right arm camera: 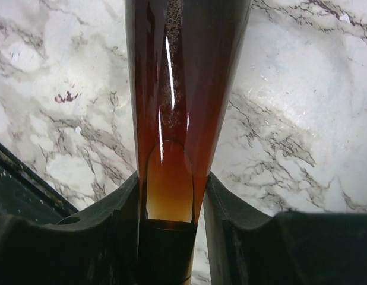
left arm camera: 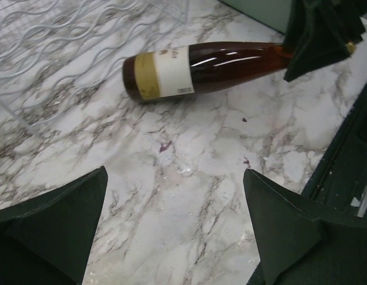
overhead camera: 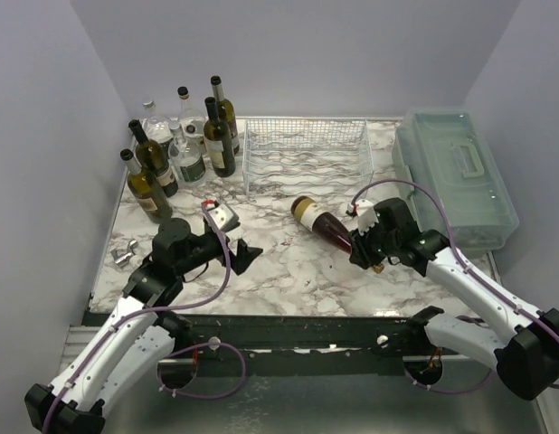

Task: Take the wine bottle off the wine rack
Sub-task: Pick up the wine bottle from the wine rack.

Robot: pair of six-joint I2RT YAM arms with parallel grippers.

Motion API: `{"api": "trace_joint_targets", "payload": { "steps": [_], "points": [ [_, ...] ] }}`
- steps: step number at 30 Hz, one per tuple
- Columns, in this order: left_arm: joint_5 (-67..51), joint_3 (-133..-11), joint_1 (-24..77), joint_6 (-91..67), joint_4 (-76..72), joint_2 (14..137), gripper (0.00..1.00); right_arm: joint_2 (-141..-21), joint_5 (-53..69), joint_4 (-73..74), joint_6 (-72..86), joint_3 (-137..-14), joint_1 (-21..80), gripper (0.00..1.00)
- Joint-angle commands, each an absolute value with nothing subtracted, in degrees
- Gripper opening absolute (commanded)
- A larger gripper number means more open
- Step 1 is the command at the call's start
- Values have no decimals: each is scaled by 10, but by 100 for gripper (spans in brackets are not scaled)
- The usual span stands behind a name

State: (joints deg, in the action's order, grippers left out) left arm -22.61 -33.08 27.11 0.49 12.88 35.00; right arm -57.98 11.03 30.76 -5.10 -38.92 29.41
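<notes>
The wine bottle [overhead camera: 317, 219] is dark amber with a cream and gold label. It is on its side, low over the marble in front of the white wire wine rack [overhead camera: 307, 154], outside its cradles. My right gripper [overhead camera: 363, 246] is shut on the bottle's neck. In the right wrist view the neck [right arm camera: 171, 119] runs up between the two fingers of that gripper [right arm camera: 171, 178]. My left gripper [overhead camera: 246, 253] is open over bare marble to the bottle's left. The left wrist view shows the bottle [left arm camera: 201, 68] beyond the open gripper [left arm camera: 174, 172], with the rack [left arm camera: 47, 53] at upper left.
Several upright bottles [overhead camera: 180, 149] stand at the back left beside the rack. A translucent green-grey box [overhead camera: 460, 176] with a handle sits along the right edge. A small metal piece [overhead camera: 126, 255] lies near the left edge. White walls enclose the table.
</notes>
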Motion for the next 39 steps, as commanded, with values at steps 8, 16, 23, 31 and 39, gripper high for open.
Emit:
{"api": "trace_joint_targets", "payload": {
  "steps": [8, 16, 23, 31, 39],
  "points": [
    [-243, -261, 448, 156, 10, 311, 98, -639, 219, 396, -281, -582, 293, 0],
    [-19, -291, 641, 255, -30, 425, 98, -662, 262, 477, -344, -635, 293, 0],
    [59, -305, 681, 275, -202, 580, 99, -662, 278, 497, -345, -654, 294, 0],
    [55, -350, 697, 296, -330, 736, 99, -660, 287, 499, -335, -652, 293, 0],
    [2, -395, 697, 314, -386, 831, 98, -662, 292, 508, -332, -658, 293, 0]
  ]
}}
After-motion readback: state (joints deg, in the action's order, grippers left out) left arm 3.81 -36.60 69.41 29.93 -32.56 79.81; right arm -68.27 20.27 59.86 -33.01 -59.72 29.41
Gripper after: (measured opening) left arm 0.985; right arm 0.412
